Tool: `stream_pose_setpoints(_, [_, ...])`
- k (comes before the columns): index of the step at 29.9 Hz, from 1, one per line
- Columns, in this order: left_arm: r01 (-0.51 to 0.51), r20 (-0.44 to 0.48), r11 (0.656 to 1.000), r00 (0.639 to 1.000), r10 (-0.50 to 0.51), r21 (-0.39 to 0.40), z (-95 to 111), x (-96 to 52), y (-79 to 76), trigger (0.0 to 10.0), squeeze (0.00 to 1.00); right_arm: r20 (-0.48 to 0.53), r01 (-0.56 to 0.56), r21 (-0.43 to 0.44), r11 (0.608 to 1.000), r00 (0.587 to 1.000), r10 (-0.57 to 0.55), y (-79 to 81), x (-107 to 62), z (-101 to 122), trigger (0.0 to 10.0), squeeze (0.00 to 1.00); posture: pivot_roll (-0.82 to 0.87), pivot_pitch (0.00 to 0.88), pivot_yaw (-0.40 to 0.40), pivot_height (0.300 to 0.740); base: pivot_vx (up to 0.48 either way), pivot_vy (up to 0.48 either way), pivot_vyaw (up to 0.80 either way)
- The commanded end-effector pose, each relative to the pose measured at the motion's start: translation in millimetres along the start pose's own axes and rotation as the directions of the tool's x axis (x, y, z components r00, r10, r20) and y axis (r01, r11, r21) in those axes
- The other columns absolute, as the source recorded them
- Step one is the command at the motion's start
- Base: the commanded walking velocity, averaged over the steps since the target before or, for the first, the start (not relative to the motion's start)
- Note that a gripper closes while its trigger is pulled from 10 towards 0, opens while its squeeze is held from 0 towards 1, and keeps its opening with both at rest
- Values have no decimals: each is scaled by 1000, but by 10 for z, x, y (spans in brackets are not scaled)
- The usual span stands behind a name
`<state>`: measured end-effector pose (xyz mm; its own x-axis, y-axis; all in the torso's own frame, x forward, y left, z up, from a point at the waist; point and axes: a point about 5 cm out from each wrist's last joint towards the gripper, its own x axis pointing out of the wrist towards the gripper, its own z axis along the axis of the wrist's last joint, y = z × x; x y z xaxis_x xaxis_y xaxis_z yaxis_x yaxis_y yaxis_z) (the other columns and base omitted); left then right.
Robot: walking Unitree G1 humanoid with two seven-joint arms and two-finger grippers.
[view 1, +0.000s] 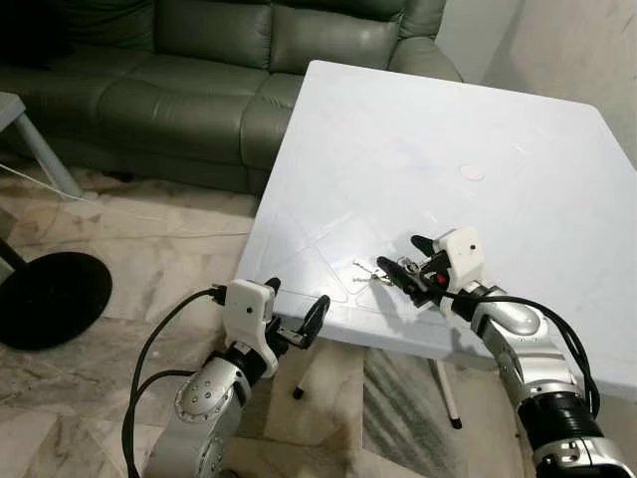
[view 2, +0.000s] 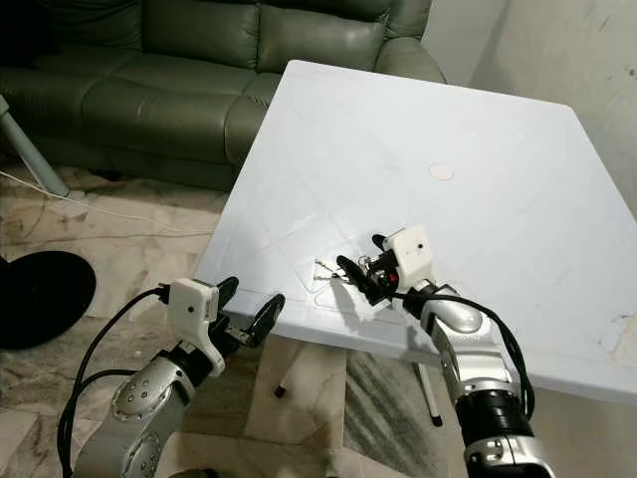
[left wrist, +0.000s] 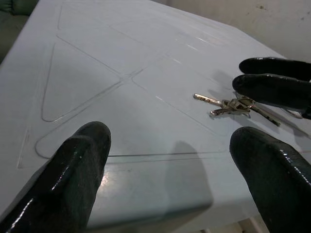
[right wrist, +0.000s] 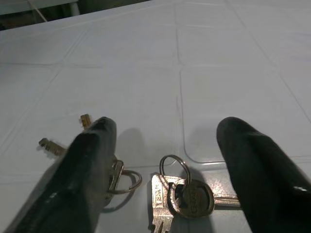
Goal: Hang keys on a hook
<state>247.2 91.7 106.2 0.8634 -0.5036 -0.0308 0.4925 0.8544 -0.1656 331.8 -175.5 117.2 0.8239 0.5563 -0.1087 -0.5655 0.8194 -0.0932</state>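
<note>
The keys [right wrist: 182, 194] are straddled by the wide-open, empty right hand [view 1: 403, 261] near the surface's [view 1: 418, 129] front edge; flat metal could be pushed away

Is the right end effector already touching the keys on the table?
Cannot tell. In the right wrist view the right end effector is open astride the keys; one finger overlaps them, neither contact nor gap plain.

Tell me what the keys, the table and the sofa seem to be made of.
Keys: metal, brass and silver tones, glinting, on steel-looking split rings. Table: likely moulded white plastic, matte with soft sheen and pressed groove lines. Sofa: grey-green leather or imitation, smooth, with creases and a dull shine.
</note>
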Motion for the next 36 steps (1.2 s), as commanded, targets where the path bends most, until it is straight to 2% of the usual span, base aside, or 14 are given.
stream_pose_setpoints(1, [2,-7,1000,1000,-2,-7,-3,-16,-32,10000,0,4,4,0,1000,1000,-4,-50,-23,13,0,0,39,166,-99,740,0,0,0])
stream_pose_setpoints(12, [-6,-11,1000,1000,5,-18,-1,-13,-49,10000,0,-11,15,-17,1000,1000,-15,-176,-44,24,0,0,33,173,-101,740,0,0,0])
stream_pose_setpoints(24, [-12,-9,1000,1000,12,-21,4,-10,-44,10000,0,-31,-13,-17,1000,999,13,-227,-77,3,0,0,33,174,-102,740,0,0,0])
stream_pose_setpoints(25, [-13,-8,1000,1000,13,-22,6,-9,-43,10000,0,-42,-34,-5,999,999,34,-226,-91,-9,2000,0,33,174,-102,740,0,0,0])
stream_pose_setpoints(26, [-13,-7,1000,1000,13,-23,9,-8,-42,10000,0,-55,-61,3,998,997,61,-226,-109,-21,4706,0,33,174,-102,740,0,0,0])
stream_pose_setpoints(27, [-13,-7,1000,1000,13,-23,9,-7,-43,10000,0,-63,-63,-5,998,996,63,-230,-115,-27,7961,0,33,174,-102,740,0,0,0])
stream_pose_setpoints(28, [-13,-6,1000,1000,13,-23,11,-9,-42,10000,0,-66,-60,-13,998,996,59,-234,-117,-27,10000,0,35,176,-102,740,0,0,0])
stream_pose_setpoints(36, [-13,-4,1000,1000,13,-24,15,1,-50,10000,0,-76,-81,-23,996,994,79,-241,-132,-34,10000,0,32,172,-103,740,0,0,0])
